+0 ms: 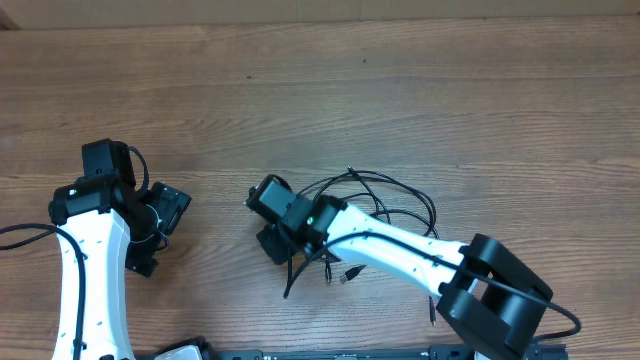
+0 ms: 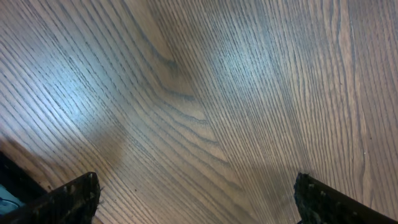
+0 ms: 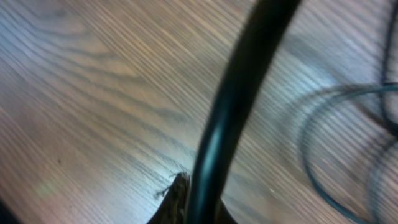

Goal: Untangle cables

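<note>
The cables (image 1: 398,187) lie as a loose tangle of thin black loops at the table's middle, with small plug ends (image 1: 346,272) near the front. My right gripper (image 1: 273,236) sits at the tangle's left edge. In the right wrist view its jaws (image 3: 194,200) are shut on one black cable (image 3: 242,93), which runs up from the fingertips close to the camera. Blurred loops of other cables (image 3: 309,149) lie on the wood to the right. My left gripper (image 1: 158,228) is far left, away from the cables. Its fingers are wide open over bare wood (image 2: 196,199).
The wooden table (image 1: 400,80) spreads to the back and right. The right arm's white links (image 1: 400,250) cross over part of the tangle. The left arm's own thicker black wire (image 1: 20,232) loops off at the left edge.
</note>
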`<act>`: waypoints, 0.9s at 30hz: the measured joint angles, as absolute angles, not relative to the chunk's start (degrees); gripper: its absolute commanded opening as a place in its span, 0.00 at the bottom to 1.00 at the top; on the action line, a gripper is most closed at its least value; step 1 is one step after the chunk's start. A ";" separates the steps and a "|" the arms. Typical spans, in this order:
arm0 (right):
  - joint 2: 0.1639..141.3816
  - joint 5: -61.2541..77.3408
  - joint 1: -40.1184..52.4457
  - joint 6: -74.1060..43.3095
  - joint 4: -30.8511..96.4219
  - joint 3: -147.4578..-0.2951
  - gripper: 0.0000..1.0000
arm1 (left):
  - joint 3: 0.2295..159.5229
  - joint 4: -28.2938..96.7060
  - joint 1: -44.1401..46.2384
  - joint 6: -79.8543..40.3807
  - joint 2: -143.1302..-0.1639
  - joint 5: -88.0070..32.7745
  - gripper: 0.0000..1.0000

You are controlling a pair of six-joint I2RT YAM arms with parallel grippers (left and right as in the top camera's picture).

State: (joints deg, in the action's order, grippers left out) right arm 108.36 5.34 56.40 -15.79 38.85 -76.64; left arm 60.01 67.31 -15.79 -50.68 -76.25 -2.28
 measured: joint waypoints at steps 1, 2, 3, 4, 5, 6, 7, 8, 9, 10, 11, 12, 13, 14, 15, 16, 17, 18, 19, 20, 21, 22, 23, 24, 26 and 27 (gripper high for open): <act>108.36 5.19 55.88 -15.27 42.83 -79.18 0.04 | 60.01 67.29 -15.79 -50.68 -76.25 -2.28 0.99; 108.33 5.15 55.33 -14.55 46.65 -82.15 0.04 | 60.01 67.31 -15.79 -50.68 -76.25 -2.28 1.00; 108.29 5.02 54.81 -13.96 49.28 -85.23 0.04 | 60.01 67.29 -15.79 -50.68 -76.25 -2.28 0.99; 108.16 4.93 54.24 -12.95 52.86 -88.99 0.04 | 60.01 67.29 -15.79 -50.68 -76.25 -2.28 0.99; 108.12 4.91 53.76 -11.94 56.16 -93.03 0.04 | 59.99 67.33 -15.79 -50.68 -76.25 -2.28 1.00; 107.98 4.91 53.19 -10.61 59.55 -98.04 0.04 | 59.99 67.31 -15.79 -50.68 -76.25 -2.28 1.00; 107.87 4.67 52.84 -9.82 61.34 -101.27 0.04 | 59.96 67.31 -15.79 -50.68 -76.25 -2.26 0.99; 107.74 4.49 52.40 -8.58 64.86 -106.59 0.04 | 59.96 67.29 -15.79 -50.68 -76.25 -2.26 1.00; 107.48 4.32 52.07 -7.62 66.57 -110.63 0.04 | 59.94 67.29 -15.79 -50.68 -76.25 -2.28 1.00; 107.42 3.86 51.83 -6.76 68.64 -115.22 0.04 | 59.90 67.29 -15.79 -50.68 -76.25 -2.28 0.99; 107.26 3.27 51.57 -6.07 70.19 -119.63 0.04 | 59.90 67.31 -15.79 -50.68 -76.25 -2.26 0.99; 107.07 2.46 51.35 -5.45 70.83 -123.87 0.04 | 59.88 67.31 -15.79 -50.68 -76.25 -2.28 1.00; 106.89 1.56 51.05 -4.93 71.50 -128.27 0.04 | 59.88 67.31 -15.79 -50.68 -76.25 -2.28 0.99; 106.48 0.08 50.50 -4.27 71.99 -134.47 0.04 | 59.86 67.33 -15.79 -50.68 -76.25 -2.26 0.99; 106.28 -0.40 50.28 -4.19 72.01 -136.29 0.04 | 59.83 67.31 -15.79 -50.68 -76.25 -2.26 0.99; 105.93 -1.48 49.58 -3.84 72.29 -140.62 0.04 | 59.83 67.29 -15.79 -50.68 -76.25 -2.26 0.99; 105.67 -2.20 48.80 -3.64 72.29 -144.33 0.04 | 59.83 67.31 -15.79 -50.68 -76.25 -2.26 0.99; 105.36 -2.92 47.86 -3.42 72.18 -147.79 0.04 | 59.83 67.31 -15.79 -50.68 -76.25 -2.28 0.99; 105.16 -3.33 47.16 -3.33 72.07 -150.12 0.04 | 59.83 67.29 -15.79 -50.68 -76.25 -2.28 1.00; 104.81 -3.70 46.19 -3.20 72.10 -152.75 0.04 | 59.83 67.31 -15.79 -50.68 -76.25 -2.28 1.00; 104.44 -4.12 45.17 -3.14 72.10 -155.28 0.04 | 59.83 67.31 -15.79 -50.68 -76.25 -2.28 1.00; 104.14 -4.36 44.49 -3.01 72.03 -156.70 0.04 | 59.83 67.31 -15.79 -50.68 -76.25 -2.28 1.00; 103.70 -4.75 43.40 -2.96 72.12 -158.50 0.05 | 59.81 67.31 -15.79 -50.68 -76.25 -2.28 1.00; 103.39 -4.91 42.72 -2.83 72.05 -159.30 0.05 | 59.81 67.31 -15.79 -50.68 -76.25 -2.28 1.00; 102.87 -5.41 41.21 -2.28 72.14 -160.09 0.05 | 59.83 67.31 -15.79 -50.68 -76.25 -2.28 0.99; 102.74 -6.09 40.47 -2.07 72.18 -160.18 0.05 | 59.81 67.31 -15.79 -50.68 -76.25 -2.28 0.99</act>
